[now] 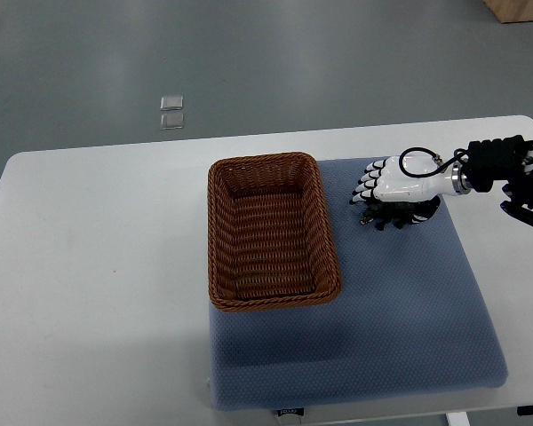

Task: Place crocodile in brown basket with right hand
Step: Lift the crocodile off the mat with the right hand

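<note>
The white right hand (398, 185), its fingers stretched out above the dark spiky toy crocodile (400, 217) on the blue padded mat (382, 319) beside the brown woven wicker basket (327, 232), gripped shallowly, so the toy risked slipping free during lifting.

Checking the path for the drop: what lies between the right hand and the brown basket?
Only a bare strip of blue mat, seen in the top view, separates the right hand from the brown basket.

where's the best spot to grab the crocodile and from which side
Probably across its midbody, from straight above: the crocodile lies flat and low on the blue mat, right of the brown basket. The right hand sits over it, hiding most of its shape.
</note>
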